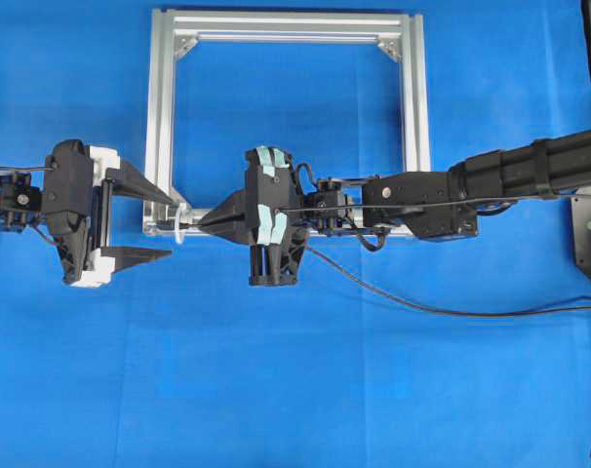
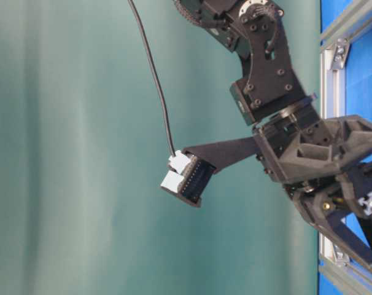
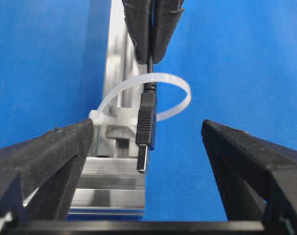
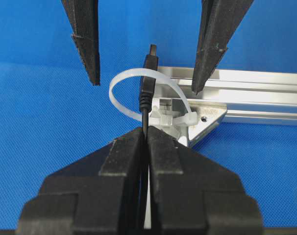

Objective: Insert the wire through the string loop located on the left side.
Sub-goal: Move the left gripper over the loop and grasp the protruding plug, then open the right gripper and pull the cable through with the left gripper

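The wire (image 4: 145, 93) is a thin black cable with a black plug and a metal tip. My right gripper (image 4: 146, 133) is shut on it just behind the plug. The plug (image 3: 144, 128) pokes through the string loop (image 3: 180, 93), a white ring tied to the silver frame's lower left corner (image 4: 207, 120). In the overhead view the right gripper (image 1: 204, 220) points left at the string loop (image 1: 183, 222). My left gripper (image 1: 167, 224) faces it from the left, open, one finger on each side of the plug tip, touching nothing. Its fingers (image 4: 87, 46) flank the plug.
The silver aluminium frame (image 1: 164, 117) lies flat on the blue cloth. My right arm (image 1: 491, 180) stretches over the frame's near rail. The rest of the wire (image 1: 422, 304) trails right across the cloth. A black base (image 1: 590, 229) stands at the right edge.
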`<state>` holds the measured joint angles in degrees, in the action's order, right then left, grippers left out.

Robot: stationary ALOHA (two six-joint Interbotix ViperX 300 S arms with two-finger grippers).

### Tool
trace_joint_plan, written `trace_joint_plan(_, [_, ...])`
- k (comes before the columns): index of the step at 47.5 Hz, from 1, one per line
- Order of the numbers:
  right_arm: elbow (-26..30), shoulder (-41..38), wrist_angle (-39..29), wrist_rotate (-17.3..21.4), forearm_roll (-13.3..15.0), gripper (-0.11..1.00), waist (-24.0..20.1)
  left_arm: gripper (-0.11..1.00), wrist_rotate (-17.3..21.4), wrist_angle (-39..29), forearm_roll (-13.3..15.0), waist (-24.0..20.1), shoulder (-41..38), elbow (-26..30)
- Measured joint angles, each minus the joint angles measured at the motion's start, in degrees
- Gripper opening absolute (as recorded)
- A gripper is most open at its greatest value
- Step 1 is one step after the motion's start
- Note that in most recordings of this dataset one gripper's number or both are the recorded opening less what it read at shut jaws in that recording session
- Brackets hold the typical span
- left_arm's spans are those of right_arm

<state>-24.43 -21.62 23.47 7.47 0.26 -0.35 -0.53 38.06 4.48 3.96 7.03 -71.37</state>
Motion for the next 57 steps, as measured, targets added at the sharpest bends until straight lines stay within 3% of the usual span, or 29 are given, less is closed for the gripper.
trace_joint_plan(6, [0.00,0.00,0.00,0.00,0.00,0.00,0.09,0.83,0.09,0.00,0.00,0.00,0.09,0.00])
trace_joint_plan(9, [0.00,0.00,0.00,0.00,0.00,0.00,0.00,0.76,0.09,0.00,0.00,0.00,0.09,0.00])
trace_joint_plan(21, [0.00,0.00,0.00,-0.09,0.00,0.00,0.09,0.08,0.09,0.00,0.00,0.00,0.09,0.18])
trace_joint_plan(51, [0.00,0.00,-0.70,0.00,0.00,0.00,-0.26,0.08,0.09,-0.35,-0.09,0.09,0.09,0.35])
trace_joint_plan(57, [0.00,0.00,-0.88,0.00,0.00,0.20,-0.44,0.08,0.09,-0.35,0.00,0.00,0.09,0.35])
